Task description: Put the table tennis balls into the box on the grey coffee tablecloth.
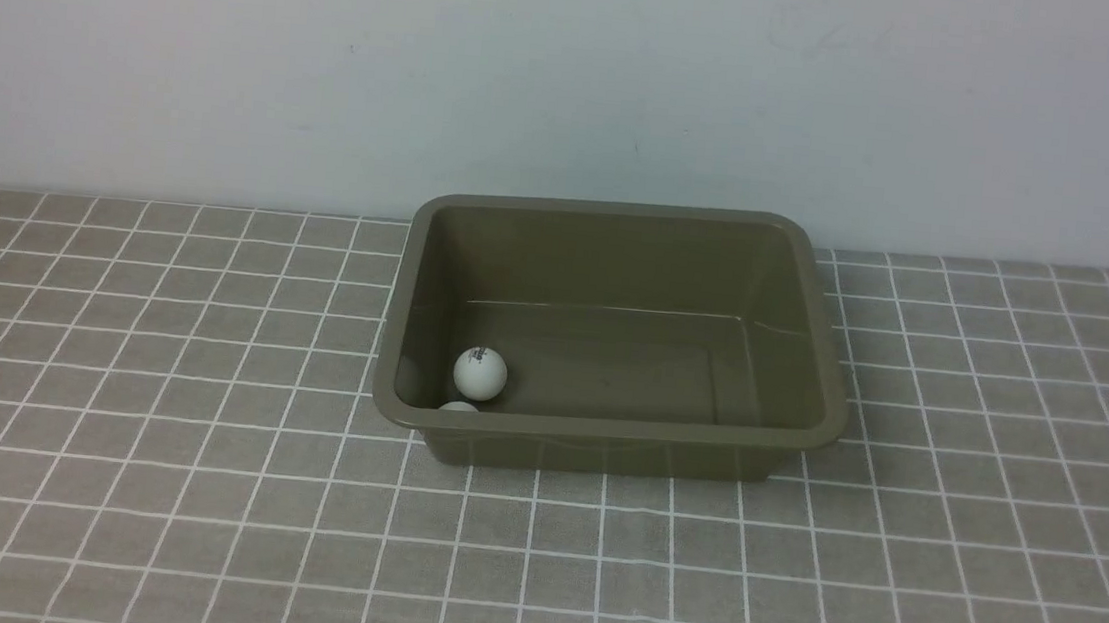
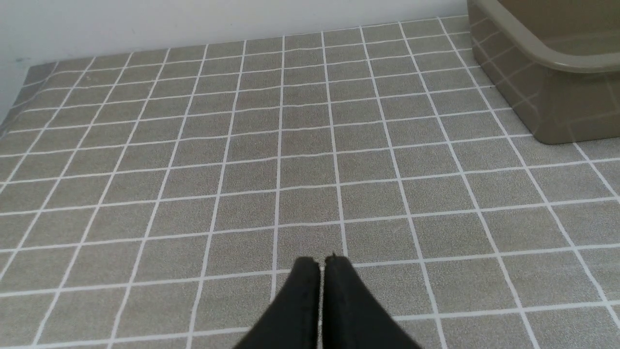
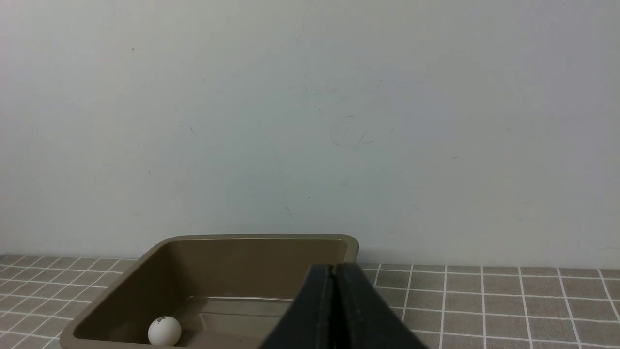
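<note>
Left tool (image 2: 322, 261): black fingers pressed together, nothing between them, hovering over bare cloth, well apart from the tub whose corner shows at the edge of the left wrist view. Right tool (image 3: 334, 269): black fingers also closed tip to tip, empty, raised, pointing toward the tub and the wall behind it. Neither tool shows in the front view.

Rectangular olive-brown plastic box (image 1: 820, 315) with rounded corners, flared rim and sloping walls sits upright on the grey-brown tablecloth (image 1: 149, 477) with a grid of thin white lines that covers the bench, close to the pale wall (image 1: 575, 72), a bit right of centre in the front view.

Both small matte white table tennis balls are inside the box, in its near left corner. One ball with a small dark printed mark (image 1: 480, 372) rests on the floor of the tub; second ball (image 1: 458, 406) lies just beside it, nearer the front wall, mostly hidden by the front rim. Whether the two touch, cannot tell. Right wrist view shows only the marked ball (image 3: 164, 331)
</note>
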Robot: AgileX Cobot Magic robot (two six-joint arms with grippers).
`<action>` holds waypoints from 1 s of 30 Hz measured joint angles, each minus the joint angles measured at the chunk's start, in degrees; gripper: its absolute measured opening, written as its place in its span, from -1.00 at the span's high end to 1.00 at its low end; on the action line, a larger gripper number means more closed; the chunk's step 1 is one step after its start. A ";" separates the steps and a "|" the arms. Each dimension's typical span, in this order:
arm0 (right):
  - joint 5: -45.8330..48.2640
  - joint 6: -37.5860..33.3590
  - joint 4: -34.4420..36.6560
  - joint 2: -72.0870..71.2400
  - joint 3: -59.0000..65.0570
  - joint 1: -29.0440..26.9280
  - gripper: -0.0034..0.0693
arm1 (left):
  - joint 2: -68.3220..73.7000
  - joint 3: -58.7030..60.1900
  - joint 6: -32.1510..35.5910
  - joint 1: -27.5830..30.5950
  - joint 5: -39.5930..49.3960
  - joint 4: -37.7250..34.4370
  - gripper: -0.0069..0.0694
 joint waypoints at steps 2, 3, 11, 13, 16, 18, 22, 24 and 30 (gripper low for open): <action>0.00 0.00 0.00 0.00 0.00 0.00 0.94 | 0.00 0.00 0.00 0.00 0.00 0.00 0.83; 0.00 0.00 0.00 0.00 0.00 0.00 0.94 | 0.00 0.00 0.00 0.00 0.00 0.00 0.83; -0.55 0.00 -0.77 -2.52 0.84 -2.78 0.94 | 0.00 0.00 0.00 0.00 0.00 0.00 0.83; -1.18 0.00 0.21 -3.52 3.51 -7.59 0.94 | 0.00 0.00 0.00 0.00 -0.02 -0.05 0.83; -1.31 -0.13 0.97 -4.46 8.08 -13.49 0.94 | 0.00 0.00 0.00 0.00 -0.02 -0.05 0.83; -1.18 -1.33 1.10 -5.43 14.36 -17.76 0.94 | 0.00 0.00 0.00 0.00 -0.02 -0.05 0.83; -1.03 -3.35 1.23 -6.16 21.64 -20.10 0.94 | 0.00 0.00 0.00 0.00 -0.02 -0.05 0.83; -1.84 -4.66 1.14 -6.28 23.27 -20.10 0.94 | 0.00 0.00 0.00 0.00 -0.07 -0.05 0.83; -3.34 -7.17 1.88 -6.31 23.53 -17.97 0.94 | 0.00 0.00 0.00 0.00 -0.07 -0.05 0.83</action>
